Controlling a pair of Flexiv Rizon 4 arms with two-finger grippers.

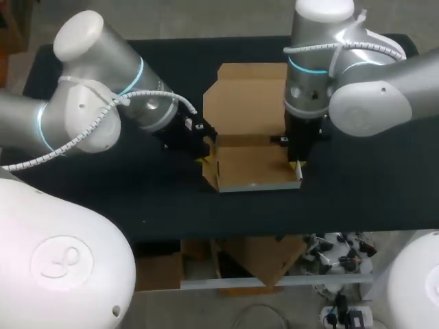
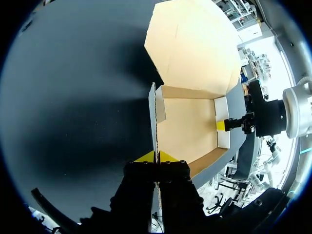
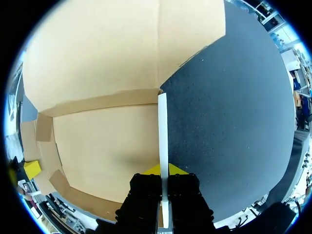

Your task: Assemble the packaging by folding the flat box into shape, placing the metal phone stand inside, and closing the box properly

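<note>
The brown cardboard box (image 1: 252, 168) sits mid-table as a shallow tray, its lid (image 1: 250, 96) lying flat and open toward the back. My left gripper (image 1: 206, 156) is shut on the upright left side wall (image 2: 153, 114), yellow tips (image 2: 156, 157) pinching its edge. My right gripper (image 1: 296, 164) is shut on the upright right side wall (image 3: 163, 131), with its tips (image 3: 163, 169) on either face. Across the tray floor (image 2: 187, 129), the other arm's yellow fingertip (image 2: 221, 125) shows in the left wrist view. No metal phone stand appears in any view.
The black tabletop (image 1: 103, 192) surrounds the box, with bare cloth in front of it and to both sides. My two arms flank the box closely. The table's front edge (image 1: 274, 236) runs just below the tray.
</note>
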